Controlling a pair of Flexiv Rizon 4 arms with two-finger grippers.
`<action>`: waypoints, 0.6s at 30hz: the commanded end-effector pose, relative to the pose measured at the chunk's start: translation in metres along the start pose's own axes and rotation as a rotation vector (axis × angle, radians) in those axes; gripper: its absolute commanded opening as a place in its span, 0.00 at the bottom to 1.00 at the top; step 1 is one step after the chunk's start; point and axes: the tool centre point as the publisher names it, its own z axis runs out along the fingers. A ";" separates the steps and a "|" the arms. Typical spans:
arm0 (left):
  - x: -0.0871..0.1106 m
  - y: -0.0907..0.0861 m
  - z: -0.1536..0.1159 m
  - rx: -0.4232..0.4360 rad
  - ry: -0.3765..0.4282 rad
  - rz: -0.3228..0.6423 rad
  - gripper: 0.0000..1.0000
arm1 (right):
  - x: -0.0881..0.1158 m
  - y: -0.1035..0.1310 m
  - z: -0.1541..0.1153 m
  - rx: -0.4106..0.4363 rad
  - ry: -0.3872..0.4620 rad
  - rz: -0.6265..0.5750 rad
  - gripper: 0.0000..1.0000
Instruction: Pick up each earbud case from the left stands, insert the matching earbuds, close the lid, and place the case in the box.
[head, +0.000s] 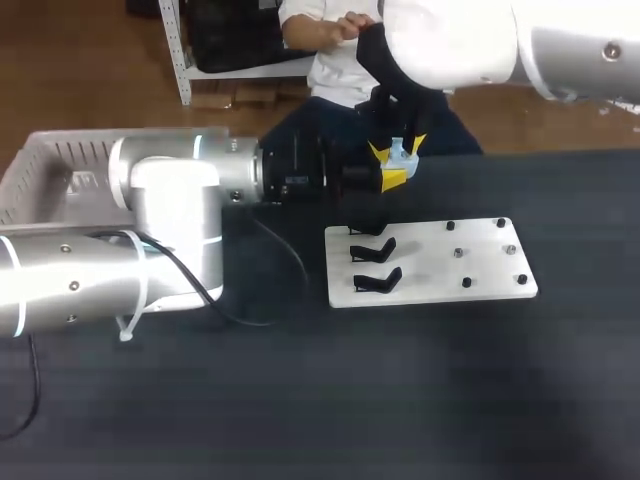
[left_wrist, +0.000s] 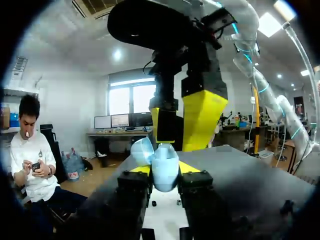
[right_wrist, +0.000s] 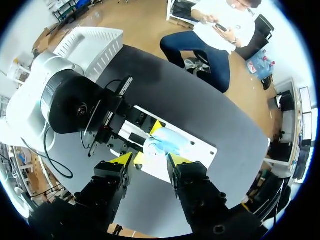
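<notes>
Beyond the black stands (head: 376, 264) on the board (head: 430, 272), your left gripper (left_wrist: 164, 170) clamps the open earbud case (right_wrist: 167, 144). Your right gripper (right_wrist: 151, 161) hovers close above it, fingers parted.

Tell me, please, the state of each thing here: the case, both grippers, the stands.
earbud case, lid open, held off the table.
left gripper, fingers shut on the earbud case.
right gripper, fingers open, close over the earbud case.
stands, all three empty.
</notes>
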 end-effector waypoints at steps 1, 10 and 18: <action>0.000 -0.002 -0.001 -0.005 -0.005 0.004 0.00 | 0.002 -0.003 -0.014 -0.007 -0.041 0.013 0.43; 0.000 -0.002 -0.001 -0.005 -0.005 0.004 0.00 | -0.048 -0.034 -0.029 0.056 -0.249 0.120 0.44; 0.000 -0.002 -0.001 -0.005 -0.005 0.004 0.00 | -0.077 -0.064 0.003 0.063 -0.247 0.223 0.43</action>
